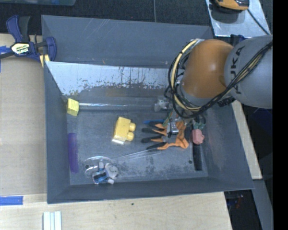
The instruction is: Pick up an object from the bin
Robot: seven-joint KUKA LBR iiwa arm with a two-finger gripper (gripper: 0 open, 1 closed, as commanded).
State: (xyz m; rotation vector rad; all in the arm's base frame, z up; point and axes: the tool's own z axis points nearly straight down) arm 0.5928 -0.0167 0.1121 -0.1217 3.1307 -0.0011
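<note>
My gripper (173, 127) comes down under the arm's orange cover at the bin's right middle. It is low over a tangle of orange-handled pliers (169, 142) with black jaws pointing left. Whether it touches them I cannot tell. A pink eraser-like piece (198, 137) lies just right of the pliers, with a black stick (197, 157) below it. A yellow toy brick (123, 130) sits to the left of the pliers, apart from them.
A small yellow block (72, 106) lies at the back left and a purple stick (73, 152) along the left wall. A clear plastic piece with blue bits (101, 170) rests at the front left, with a thin metal rod (134, 153) near it.
</note>
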